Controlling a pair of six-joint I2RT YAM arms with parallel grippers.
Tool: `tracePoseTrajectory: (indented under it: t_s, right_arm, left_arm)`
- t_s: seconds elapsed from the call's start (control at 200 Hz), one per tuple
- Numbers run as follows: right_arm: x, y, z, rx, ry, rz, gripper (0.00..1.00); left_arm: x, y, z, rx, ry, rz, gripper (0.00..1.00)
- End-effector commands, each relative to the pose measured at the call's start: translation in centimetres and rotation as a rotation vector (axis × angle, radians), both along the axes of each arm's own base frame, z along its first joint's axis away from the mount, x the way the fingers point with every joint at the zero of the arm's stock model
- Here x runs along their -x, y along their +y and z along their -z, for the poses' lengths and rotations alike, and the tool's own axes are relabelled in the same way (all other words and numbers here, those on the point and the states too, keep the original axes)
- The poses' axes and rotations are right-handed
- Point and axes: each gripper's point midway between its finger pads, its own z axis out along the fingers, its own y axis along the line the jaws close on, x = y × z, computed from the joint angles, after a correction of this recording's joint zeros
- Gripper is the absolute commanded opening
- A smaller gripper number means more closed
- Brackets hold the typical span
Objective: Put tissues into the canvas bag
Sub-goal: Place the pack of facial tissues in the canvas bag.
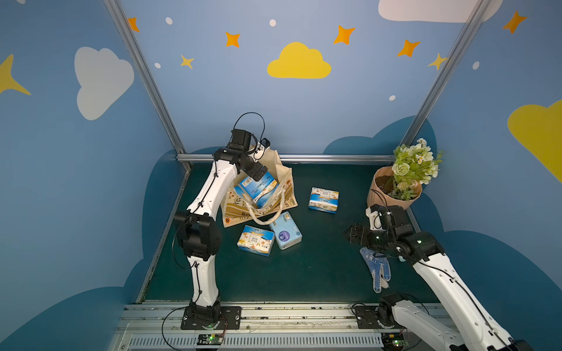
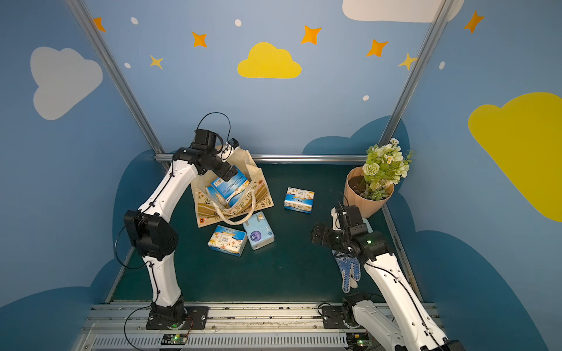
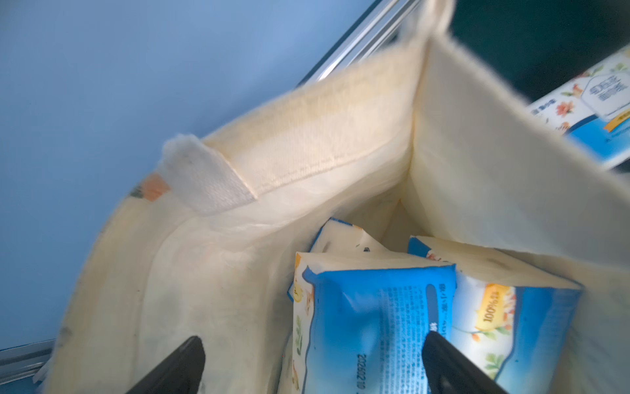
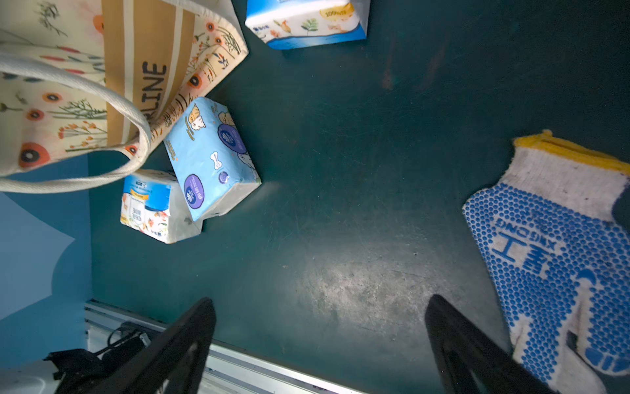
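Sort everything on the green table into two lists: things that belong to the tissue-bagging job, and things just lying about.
Belongs to the job:
- canvas bag
- packs inside it
- floral pack, pale blue pack and lone pack, all on the table

Just lying about:
- dotted work glove
- flower pot

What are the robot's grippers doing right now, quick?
Left gripper: open, holding nothing, over the tissues in the canvas bag.
Right gripper: open, holding nothing, above the table.
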Motion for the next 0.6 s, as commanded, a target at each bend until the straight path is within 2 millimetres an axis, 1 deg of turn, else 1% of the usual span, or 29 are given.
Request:
tracePoseTrajectory:
  t_s: [0.0,0.045,0.16,0.235,0.31,0.325,0.34,0.385,0.431,0.451,0.471,0.496,0.541,0.596]
  right_arm:
    - [-1.3,1.0,-2.0,0.062,-0.103,-0.057,0.97]
    - [-1.6,1.9,-2.3,0.078,-0.123,-0.091,0.97]
    - [-2.4,4.9,-2.6,0.108,-0.159,-0.199,0.97]
    - [-2.9,7.6,-2.6,0.131,-0.186,-0.288,0.98]
    - [-3.3,10.0,-2.3,0.158,-0.211,-0.373,0.97]
    - [-3.4,10.5,-2.3,0.158,-0.216,-0.390,0.97]
    - [-3.4,11.1,-2.2,0.158,-0.220,-0.408,0.97]
    - [-3.5,12.7,-2.1,0.165,-0.237,-0.462,0.97]
    - [-3.6,14.1,-1.9,0.179,-0.261,-0.502,0.97]
    - [-3.8,14.4,-1.8,0.182,-0.264,-0.508,0.97]
    - [-4.0,14.7,-1.7,0.185,-0.264,-0.507,0.97]
    - [-4.3,14.9,-1.6,0.179,-0.267,-0.504,0.97]
    - [-4.8,15.8,-1.2,0.157,-0.275,-0.520,0.97]
    - [-5.1,16.7,-0.7,0.148,-0.281,-0.547,0.97]
  left_arm:
    - [2.2,-0.6,-5.2,0.065,-0.061,0.016,1.00]
    - [2.6,-0.8,-6.2,0.081,-0.080,0.023,1.00]
    - [3.8,-1.1,-9.0,0.104,-0.121,0.030,1.00]
    - [5.0,-1.1,-11.0,0.128,-0.131,0.032,1.00]
    - [6.6,-0.8,-13.1,0.148,-0.151,0.025,1.00]
    - [7.0,-0.7,-13.5,0.149,-0.153,0.026,1.00]
    - [7.7,-1.1,-13.9,0.168,-0.149,0.047,1.00]
    - [9.3,-0.9,-14.7,0.176,-0.148,0.056,1.00]
    - [11.0,-0.8,-15.1,0.178,-0.142,0.070,1.00]
    - [11.7,-0.6,-15.3,0.178,-0.144,0.074,1.00]
    - [12.5,-0.6,-15.0,0.175,-0.134,0.084,1.00]
    - [13.7,-0.5,-15.2,0.173,-0.135,0.100,1.00]
    - [15.9,-0.5,-14.8,0.158,-0.127,0.143,1.00]
    - [18.3,-0.4,-13.5,0.121,-0.109,0.183,1.00]
